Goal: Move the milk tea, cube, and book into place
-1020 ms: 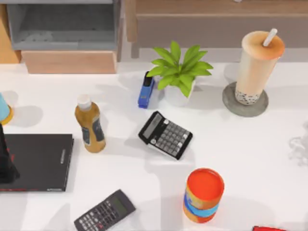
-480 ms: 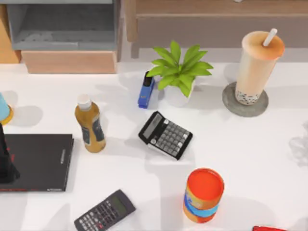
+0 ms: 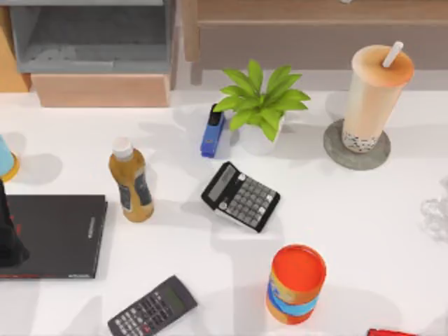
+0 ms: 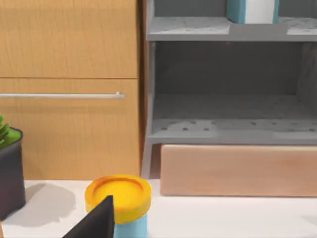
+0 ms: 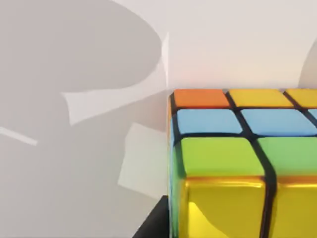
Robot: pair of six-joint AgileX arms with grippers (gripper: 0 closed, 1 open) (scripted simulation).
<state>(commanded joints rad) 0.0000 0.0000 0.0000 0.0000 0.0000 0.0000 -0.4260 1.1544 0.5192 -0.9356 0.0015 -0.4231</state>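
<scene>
The milk tea (image 3: 376,91), a tall cup of beige drink with a white straw, stands on a grey coaster (image 3: 334,150) at the back right of the table. The cube (image 5: 237,158), with orange, blue, green and yellow tiles, rests on the white table very close to my right gripper (image 5: 153,228), whose dark tip shows beside it. The teal book (image 4: 237,9) stands upright on the upper level of the grey shelf (image 4: 228,129). My left gripper (image 3: 8,241) hovers over a flat black book (image 3: 59,234) at the left edge; its dark tip (image 4: 96,223) also shows.
An amber bottle (image 3: 131,180), a blue stapler (image 3: 213,131), a potted plant (image 3: 260,105), two calculators (image 3: 241,196) (image 3: 152,306) and an orange can (image 3: 297,283) stand mid-table. A yellow-lidded blue tub (image 4: 119,198) is beside the shelf. A red edge (image 3: 392,332) shows front right.
A faint shadow at the table's right edge has shifted slightly. Nothing else has visibly moved.
</scene>
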